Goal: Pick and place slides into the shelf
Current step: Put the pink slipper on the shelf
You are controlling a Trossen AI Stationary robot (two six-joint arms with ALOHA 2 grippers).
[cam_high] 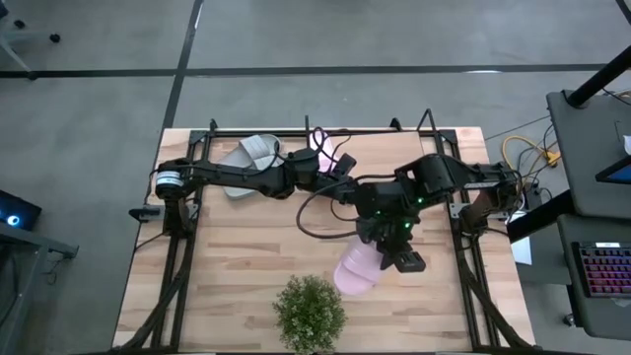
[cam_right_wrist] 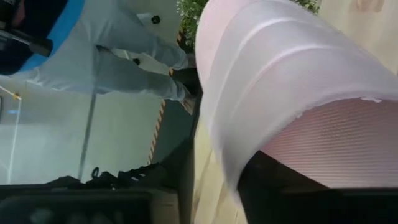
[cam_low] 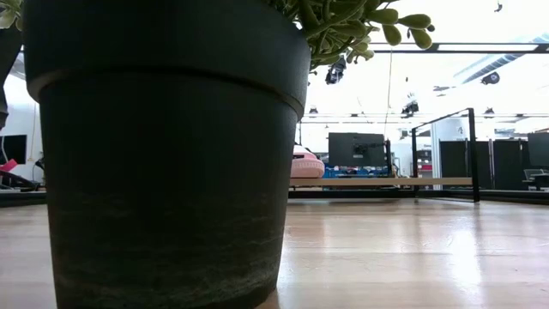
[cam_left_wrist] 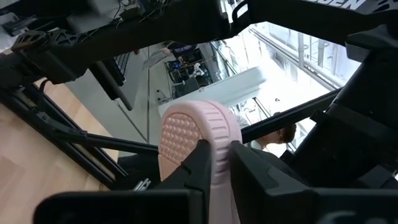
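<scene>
the left gripper is pinched onto a pale pink slide in the air over the middle of the table, its two dark fingers squeezing the slide's edge between them, the studded sole facing the wrist camera. seen from above, the other pink slide sits at the shelf along the far edge, with a grey slide just to its left. the right gripper hangs over the near middle of the table with the left gripper's pink slide at its fingers, the strap pressed against them; whether its fingers grip or have parted cannot be told. a potted plant stands just near-left of that slide.
</scene>
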